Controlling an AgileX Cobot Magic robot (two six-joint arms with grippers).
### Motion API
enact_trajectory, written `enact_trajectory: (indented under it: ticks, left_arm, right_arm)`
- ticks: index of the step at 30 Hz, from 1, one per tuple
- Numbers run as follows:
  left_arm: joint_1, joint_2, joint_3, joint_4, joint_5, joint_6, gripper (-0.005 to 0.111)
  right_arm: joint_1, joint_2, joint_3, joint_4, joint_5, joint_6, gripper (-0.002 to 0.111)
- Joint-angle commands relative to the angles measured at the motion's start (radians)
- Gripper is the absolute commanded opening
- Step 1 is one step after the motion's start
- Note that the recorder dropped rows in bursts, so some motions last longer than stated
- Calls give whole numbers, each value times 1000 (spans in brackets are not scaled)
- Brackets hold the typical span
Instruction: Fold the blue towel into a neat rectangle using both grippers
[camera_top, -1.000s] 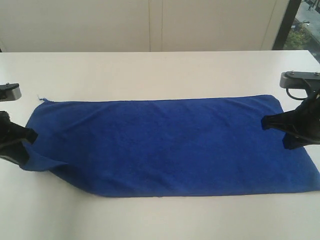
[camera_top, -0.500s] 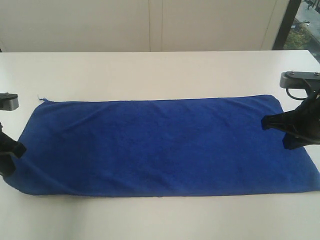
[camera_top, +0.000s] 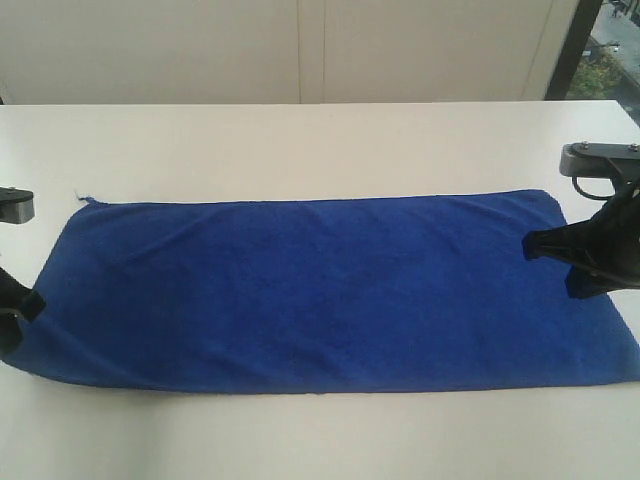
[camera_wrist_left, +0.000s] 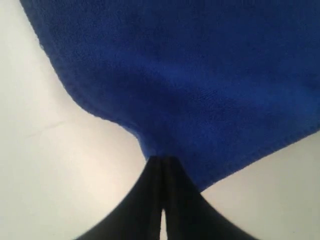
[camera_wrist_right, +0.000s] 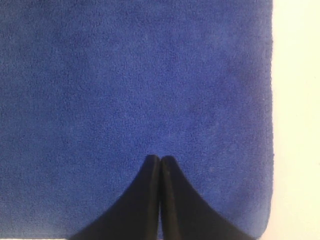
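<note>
Everywhere around blue towel, white table

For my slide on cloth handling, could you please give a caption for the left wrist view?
Shut left gripper pinching a corner of the blue towel, white table beneath.
</note>
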Motion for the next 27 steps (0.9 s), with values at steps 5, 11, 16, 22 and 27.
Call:
enact_trajectory:
  ticks: [5, 11, 16, 22, 27]
  left_arm:
    - [3, -6, 6, -2, 4, -4, 49]
    - [3, -12, 2, -2, 2, -10, 61]
    - [3, -26, -23, -22, -7, -42, 58]
    - [3, -10, -25, -160, -54, -46, 32]
    - [3, 8, -25, -162, -56, -46, 7]
  right_arm:
    - [-6, -8, -8, -1, 2, -12, 0]
    - [-6, -8, -8, -1, 2, -12, 0]
    - [-6, -8, -21, 0, 2, -12, 0]
    - [-6, 30, -93, -26, -13, -33, 0]
    - [-6, 124, -159, -136, -53, -7, 0]
